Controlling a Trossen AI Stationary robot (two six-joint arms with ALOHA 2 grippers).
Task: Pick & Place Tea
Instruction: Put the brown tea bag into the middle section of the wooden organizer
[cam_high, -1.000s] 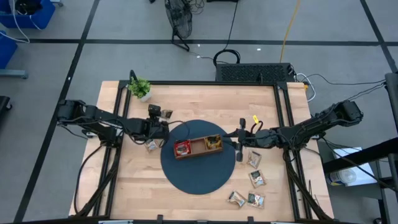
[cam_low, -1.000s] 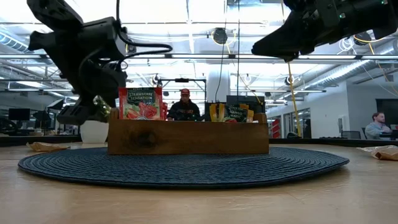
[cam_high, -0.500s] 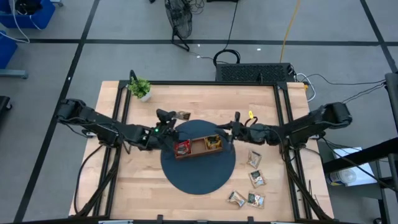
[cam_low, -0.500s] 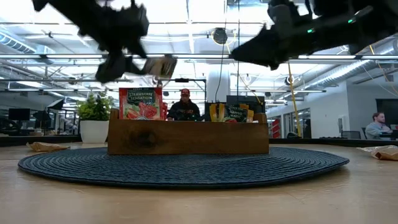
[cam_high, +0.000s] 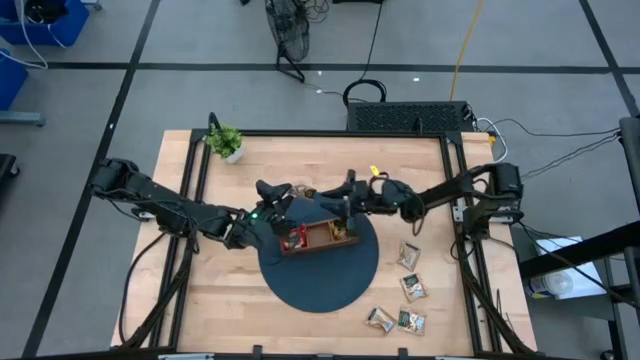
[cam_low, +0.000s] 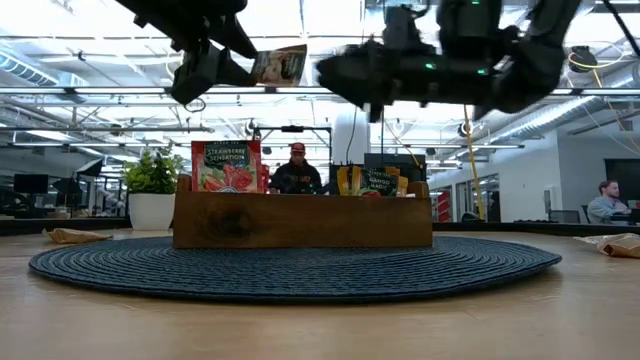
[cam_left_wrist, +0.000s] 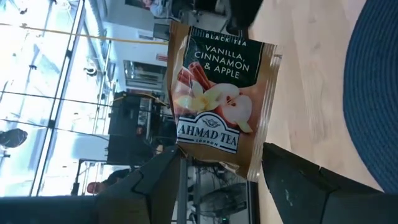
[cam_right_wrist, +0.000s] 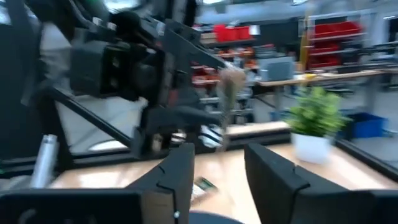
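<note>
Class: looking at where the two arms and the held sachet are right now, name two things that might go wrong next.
1. The left gripper pinches the vanilla, cinnamon and apple sachet by one edge only; it might slip out above the wooden tray.
2. The right gripper, open and empty, hangs close beside it; the two arms might collide.

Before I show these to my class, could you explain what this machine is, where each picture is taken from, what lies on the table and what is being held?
Two dark robot arms work at a wooden table. One camera looks straight down, one sits at table height, and one rides on each wrist. On a round blue mat stands a wooden tray with tea sachets inside; loose sachets lie nearby, and a potted plant sits in a corner. The left gripper holds a beige-and-green tea sachet above the tray. The right gripper is open and empty, facing it.
</note>
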